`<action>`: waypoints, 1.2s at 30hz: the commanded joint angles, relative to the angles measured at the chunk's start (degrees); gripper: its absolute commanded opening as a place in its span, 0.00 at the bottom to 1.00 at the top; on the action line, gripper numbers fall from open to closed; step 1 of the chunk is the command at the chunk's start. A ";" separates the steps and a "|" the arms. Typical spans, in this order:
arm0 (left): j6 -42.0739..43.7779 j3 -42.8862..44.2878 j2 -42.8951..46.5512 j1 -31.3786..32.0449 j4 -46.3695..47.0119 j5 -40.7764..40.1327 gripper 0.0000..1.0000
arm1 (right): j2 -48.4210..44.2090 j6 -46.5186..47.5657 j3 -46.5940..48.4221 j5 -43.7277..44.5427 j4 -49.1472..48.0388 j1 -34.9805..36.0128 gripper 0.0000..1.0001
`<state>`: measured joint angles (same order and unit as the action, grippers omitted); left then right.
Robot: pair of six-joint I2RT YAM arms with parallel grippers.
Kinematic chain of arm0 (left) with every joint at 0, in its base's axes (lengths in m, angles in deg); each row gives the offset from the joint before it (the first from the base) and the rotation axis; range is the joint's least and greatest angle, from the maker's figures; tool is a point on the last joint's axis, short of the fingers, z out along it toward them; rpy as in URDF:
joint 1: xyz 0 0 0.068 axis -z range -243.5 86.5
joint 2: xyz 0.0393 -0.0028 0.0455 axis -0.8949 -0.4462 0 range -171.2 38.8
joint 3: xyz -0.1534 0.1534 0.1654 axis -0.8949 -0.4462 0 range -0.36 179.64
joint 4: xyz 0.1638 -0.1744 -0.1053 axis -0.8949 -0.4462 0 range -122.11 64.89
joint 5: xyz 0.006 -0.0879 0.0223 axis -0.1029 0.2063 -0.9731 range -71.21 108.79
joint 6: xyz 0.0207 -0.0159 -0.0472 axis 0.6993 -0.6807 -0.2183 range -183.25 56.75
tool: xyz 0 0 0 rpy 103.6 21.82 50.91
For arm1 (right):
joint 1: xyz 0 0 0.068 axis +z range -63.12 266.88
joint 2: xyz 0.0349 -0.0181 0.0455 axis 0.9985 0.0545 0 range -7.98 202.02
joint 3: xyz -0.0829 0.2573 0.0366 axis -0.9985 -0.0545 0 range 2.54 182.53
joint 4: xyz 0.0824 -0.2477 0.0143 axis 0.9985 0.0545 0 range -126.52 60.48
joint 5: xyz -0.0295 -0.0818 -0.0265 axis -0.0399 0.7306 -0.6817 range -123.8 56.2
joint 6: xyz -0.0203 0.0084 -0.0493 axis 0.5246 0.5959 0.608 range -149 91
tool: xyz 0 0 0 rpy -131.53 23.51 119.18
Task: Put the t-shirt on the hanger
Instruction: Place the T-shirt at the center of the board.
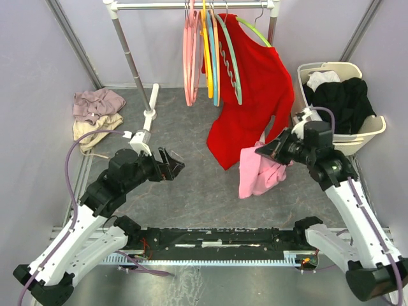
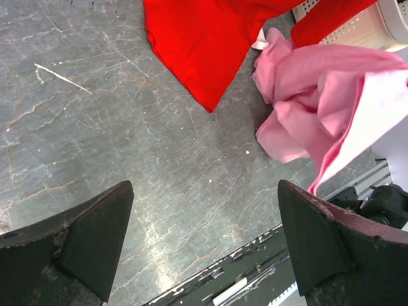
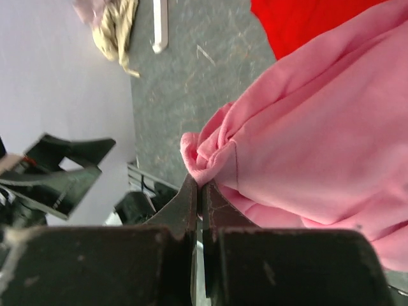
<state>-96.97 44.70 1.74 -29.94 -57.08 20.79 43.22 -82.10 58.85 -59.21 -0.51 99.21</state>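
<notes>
The pink t-shirt (image 1: 258, 172) hangs bunched from my right gripper (image 1: 262, 152), which is shut on a fold of it above the table, just right of centre. The right wrist view shows the jaws (image 3: 199, 182) pinched on the pink cloth (image 3: 306, 140). My left gripper (image 1: 175, 164) is open and empty, pointing right toward the shirt from a distance; its wrist view (image 2: 205, 185) shows the t-shirt (image 2: 325, 95) at upper right. The pale mint-green hanger (image 1: 234, 73) hangs on the rail at the back among other hangers.
A red shirt (image 1: 255, 95) hangs on a lime-green hanger (image 1: 255, 30), right behind the pink shirt. Pink hangers (image 1: 189, 57) and a yellow one hang left of the mint hanger. A basket (image 1: 373, 127) of clothes stands at right. A clothes pile (image 1: 95, 115) lies at far left.
</notes>
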 commanded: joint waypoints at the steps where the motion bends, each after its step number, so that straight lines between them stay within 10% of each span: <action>1: -0.21 3.07 1.75 0.20 -2.09 -1.88 1.00 | -3.69 -0.02 2.46 12.63 -0.81 11.97 0.02; 11: -0.29 7.23 2.99 0.19 -6.16 -4.76 1.00 | 10.13 -3.16 4.77 32.32 -8.11 43.34 0.02; 25: -1.82 9.78 6.40 0.19 -11.83 -8.57 0.98 | 40.03 12.18 29.30 34.04 -6.50 45.81 0.02; 30: -1.93 9.12 6.10 0.25 -12.23 -8.93 0.98 | 38.28 17.02 26.95 36.08 -4.10 46.07 0.61; 36: -2.44 7.32 4.19 0.24 -11.43 -8.91 0.98 | 25.55 19.16 16.46 39.42 0.71 48.18 0.71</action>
<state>-97.05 52.81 7.25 -29.92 -69.82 12.79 79.14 -66.27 80.31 -23.73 -3.39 145.75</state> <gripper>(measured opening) 0.980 0.705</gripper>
